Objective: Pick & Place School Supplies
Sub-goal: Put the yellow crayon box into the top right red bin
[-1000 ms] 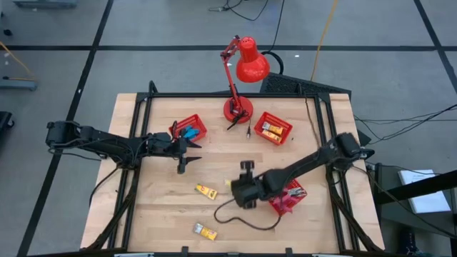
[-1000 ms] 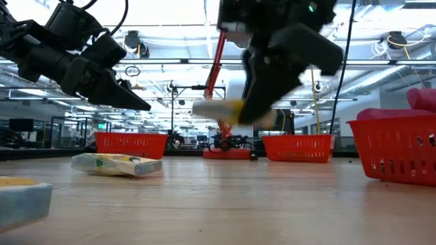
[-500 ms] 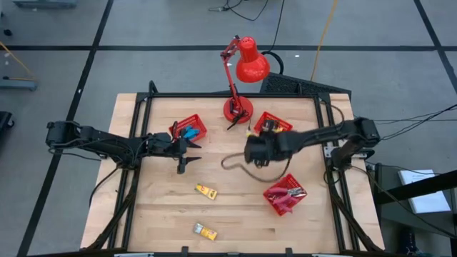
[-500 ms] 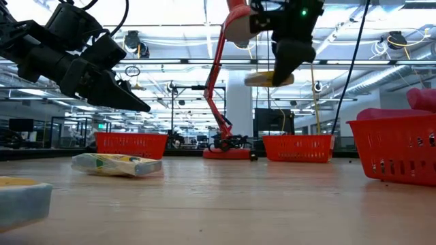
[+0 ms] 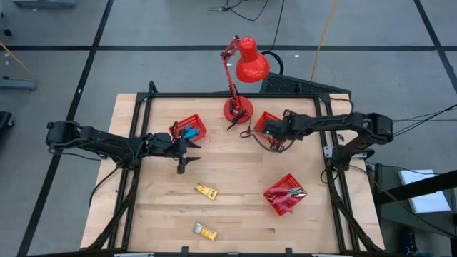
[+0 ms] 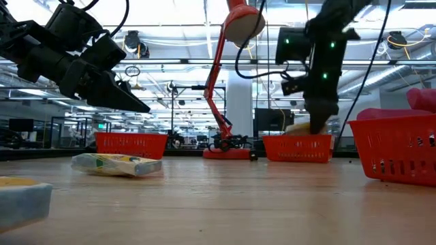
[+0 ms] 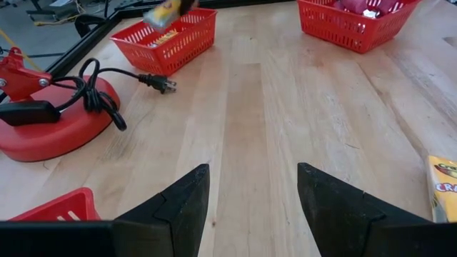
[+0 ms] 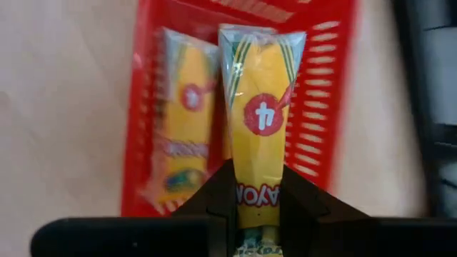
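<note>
Yellow crayon packet (image 8: 260,114) is pinched in the right gripper (image 8: 257,207) directly over the far-right red basket (image 8: 325,107), so lower it and release beside the packet already inside (image 8: 182,135), while the left gripper (image 7: 251,207) waits spread open at mid-left.

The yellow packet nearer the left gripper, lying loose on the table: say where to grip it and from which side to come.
Grip the yellow packet across its narrow width near the middle, coming straight down from above. It lies flat on the bare table and is elongated, so the short sides probably fit between the fingers. The left gripper is open and closest.
</note>
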### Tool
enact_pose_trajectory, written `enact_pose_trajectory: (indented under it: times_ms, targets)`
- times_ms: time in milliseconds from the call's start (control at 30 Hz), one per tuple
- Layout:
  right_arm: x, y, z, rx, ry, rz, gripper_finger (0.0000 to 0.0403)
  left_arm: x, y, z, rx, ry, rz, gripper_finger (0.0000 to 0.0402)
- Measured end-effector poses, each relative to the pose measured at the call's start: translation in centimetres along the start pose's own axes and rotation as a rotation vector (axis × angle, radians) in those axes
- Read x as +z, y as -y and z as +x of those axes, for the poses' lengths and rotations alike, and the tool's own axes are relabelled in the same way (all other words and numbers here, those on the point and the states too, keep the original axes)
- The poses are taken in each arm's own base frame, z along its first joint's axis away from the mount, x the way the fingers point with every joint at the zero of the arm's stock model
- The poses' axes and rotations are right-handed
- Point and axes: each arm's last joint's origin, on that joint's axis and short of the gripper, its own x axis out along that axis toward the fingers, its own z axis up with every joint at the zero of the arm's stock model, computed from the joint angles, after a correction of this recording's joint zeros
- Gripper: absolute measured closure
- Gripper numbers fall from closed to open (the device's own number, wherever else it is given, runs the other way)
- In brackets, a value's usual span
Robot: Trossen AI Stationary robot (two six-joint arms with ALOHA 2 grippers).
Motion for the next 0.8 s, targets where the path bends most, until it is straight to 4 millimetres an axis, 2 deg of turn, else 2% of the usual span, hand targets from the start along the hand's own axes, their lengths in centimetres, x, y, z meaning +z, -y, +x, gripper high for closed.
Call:
enact_pose_trajectory:
  times_ms: [100, 267, 333, 467, 567, 700, 800]
  targets:
    - [-0.2, 0.5, 1.0, 0.069, 0.018, 0.03, 0.0353, 0.0, 0.0, 0.0, 0.0, 0.0, -0.001, 0.0188]
    - [0.2, 1.1, 1.4, 0.08, 0.065, 0.041, 0.0348, 0.0, 0.0, 0.0, 0.0, 0.0, -0.003, 0.0188]
    - [0.4, 1.1, 1.4, 0.103, 0.081, 0.04, 0.0316, 0.0, 0.0, 0.0, 0.0, 0.0, -0.003, 0.0188]
    - [0.6, 1.1, 1.3, 0.101, 0.104, 0.058, 0.0226, 0.0, 0.0, 0.0, 0.0, 0.0, -0.004, 0.0188]
    - [0.7, 1.1, 1.3, 0.091, 0.108, 0.071, 0.0178, 0.0, 0.0, 0.0, 0.0, 0.0, -0.003, 0.0188]
    - [1.0, 1.0, 1.2, 0.098, 0.135, 0.075, 0.0156, 0.0, 0.0, 0.0, 0.0, -0.001, -0.003, 0.0188]
    - [2.0, 0.1, -0.1, 0.169, 0.197, 0.058, 0.0159, 0.0, 0.0, 0.0, 0.0, -0.001, -0.002, 0.0188]
